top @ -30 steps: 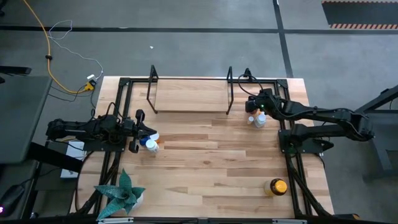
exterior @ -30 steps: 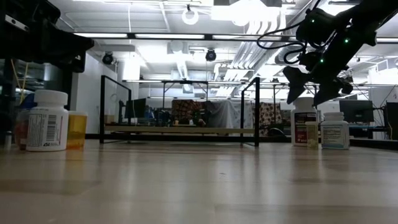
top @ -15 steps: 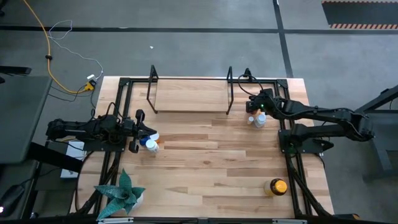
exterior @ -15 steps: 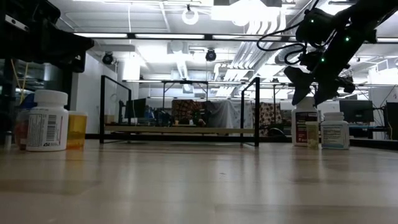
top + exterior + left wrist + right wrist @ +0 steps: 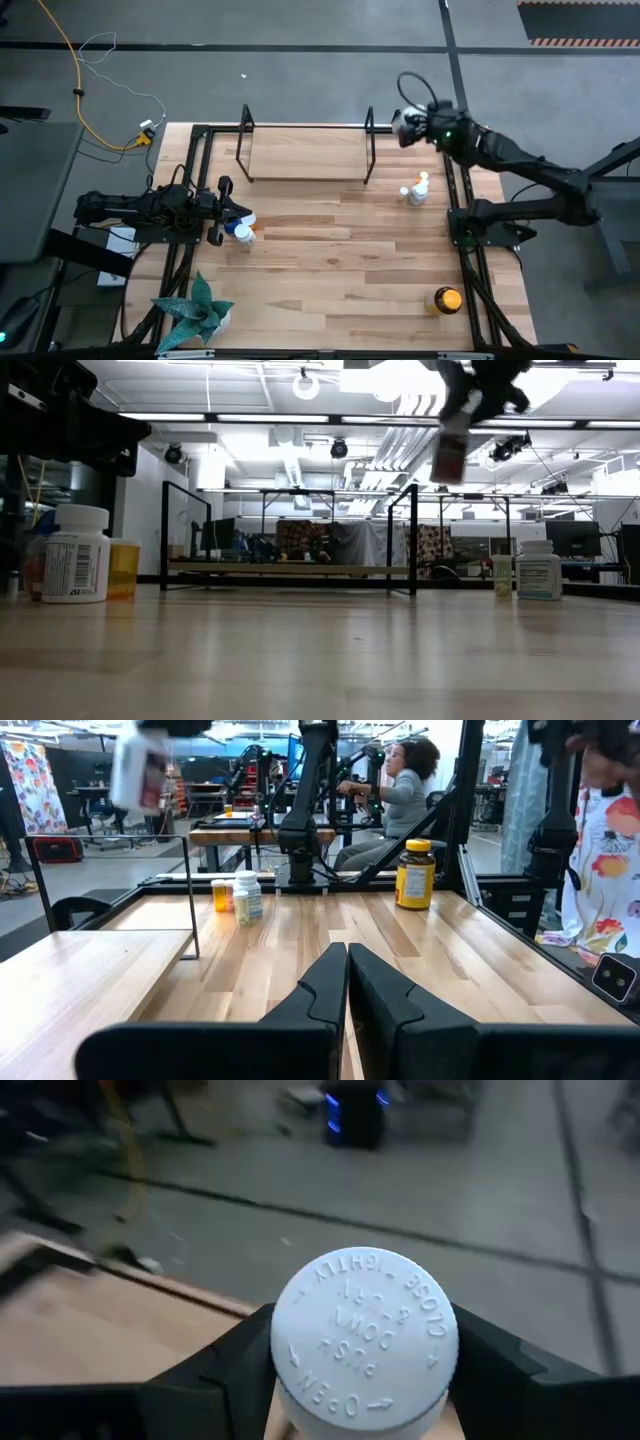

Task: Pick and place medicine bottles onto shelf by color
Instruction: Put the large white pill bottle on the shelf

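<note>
My right gripper (image 5: pixel 405 124) is up in the air at the shelf's right end, shut on a white-capped medicine bottle (image 5: pixel 450 452) with a red and white label. Three bottles still stand by the table's right edge, a small orange one, another small white-capped one and a white one (image 5: pixel 420 190). A large amber bottle (image 5: pixel 445 299) stands near the right front corner. The shelf (image 5: pixel 305 177) stands on its wooden floor at the far edge. My left gripper (image 5: pixel 347 948) waits shut by the left edge, beside a cluster of bottles (image 5: pixel 240 230). My right gripper pinches the bottle at its white cap (image 5: pixel 365 1330), one finger (image 5: pixel 225 1355) on each side of it. The fingers come from above, slanting toward the far edge. The bottle hangs below them, lifted well clear of the table and slightly tilted.
A teal spiky plant (image 5: pixel 195 310) sits at the near left corner. Black arm frames run along both side edges. Bare wood (image 5: pixel 340 260) fills the table's middle. People (image 5: pixel 400 790) show in the room beyond the table.
My right gripper stood open astride the red-labelled bottle by the right edge, then took hold and rose with it, moving toward the far edge beside the shelf's right end. The bottle is lifted clear; its three neighbours stayed put.
</note>
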### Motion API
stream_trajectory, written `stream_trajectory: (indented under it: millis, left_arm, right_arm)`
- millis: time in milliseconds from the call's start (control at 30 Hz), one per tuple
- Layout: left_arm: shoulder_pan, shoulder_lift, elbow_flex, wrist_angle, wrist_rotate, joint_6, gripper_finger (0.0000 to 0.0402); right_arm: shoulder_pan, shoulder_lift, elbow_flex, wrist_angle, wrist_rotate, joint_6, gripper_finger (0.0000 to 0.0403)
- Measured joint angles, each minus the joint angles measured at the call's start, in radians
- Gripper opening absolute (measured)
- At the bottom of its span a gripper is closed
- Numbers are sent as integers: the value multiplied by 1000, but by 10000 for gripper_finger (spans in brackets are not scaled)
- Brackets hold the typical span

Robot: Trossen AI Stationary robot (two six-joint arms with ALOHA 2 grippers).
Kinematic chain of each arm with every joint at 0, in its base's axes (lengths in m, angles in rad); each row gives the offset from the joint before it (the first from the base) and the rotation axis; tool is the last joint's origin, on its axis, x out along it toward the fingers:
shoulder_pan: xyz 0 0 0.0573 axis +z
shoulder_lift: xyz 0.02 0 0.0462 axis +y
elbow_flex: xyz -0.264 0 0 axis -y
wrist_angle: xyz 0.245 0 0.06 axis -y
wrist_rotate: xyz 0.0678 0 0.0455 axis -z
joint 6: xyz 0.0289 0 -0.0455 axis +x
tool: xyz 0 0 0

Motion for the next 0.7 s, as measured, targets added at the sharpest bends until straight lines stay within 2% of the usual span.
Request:
stream_trajectory:
  millis: [267,400,500,700]
  left_arm:
    - [0,0,0,0,0,0,5]
    - [0,0,0,0,0,0,5]
    - [0,0,0,0,0,0,5]
    - [0,0,0,0,0,0,5]
  right_arm:
    - [0,220,71,205,-319,-191,217]
    - [-1,360,160,203,-464,-322,217]
    - [-1,457,256,132,-518,-408,217]
    - [-23,630,397,-44,-558,-574,217]
